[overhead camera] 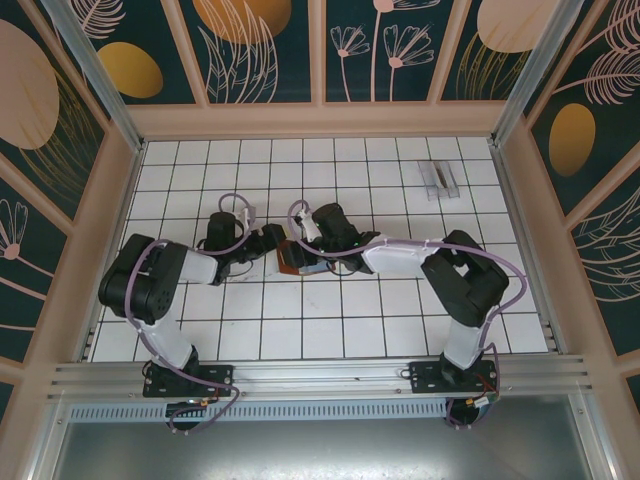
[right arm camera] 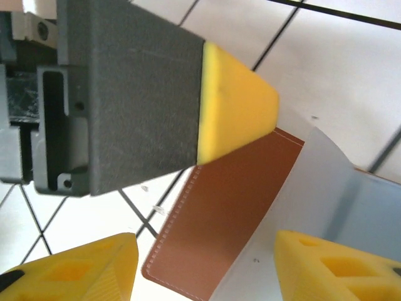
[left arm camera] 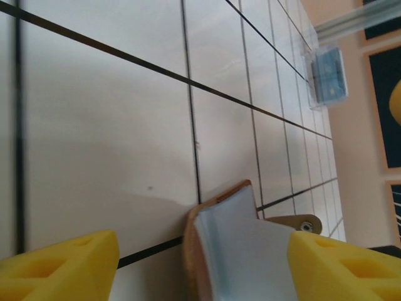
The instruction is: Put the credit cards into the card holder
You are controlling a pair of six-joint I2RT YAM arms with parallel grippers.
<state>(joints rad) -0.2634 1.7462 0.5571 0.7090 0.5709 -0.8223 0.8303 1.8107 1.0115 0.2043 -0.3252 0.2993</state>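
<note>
Card holder [overhead camera: 289, 259], partly open, lies on the white tiled counter [overhead camera: 300, 330] between both hands, left hand [left arm camera: 203, 268] released and spread wide, right hand [right arm camera: 203, 269] straddling it, can't tell if gripping, credit cards [overhead camera: 440, 178] well apart near the far right corner.

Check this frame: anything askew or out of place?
Reddish-brown leather bifold card holder at mid-table sits half open, one blue-grey-lined flap lifted off the white tiled table. Blue credit cards sit in a clear plastic holder, skewed to the grid, far right. No damage visible.
</note>
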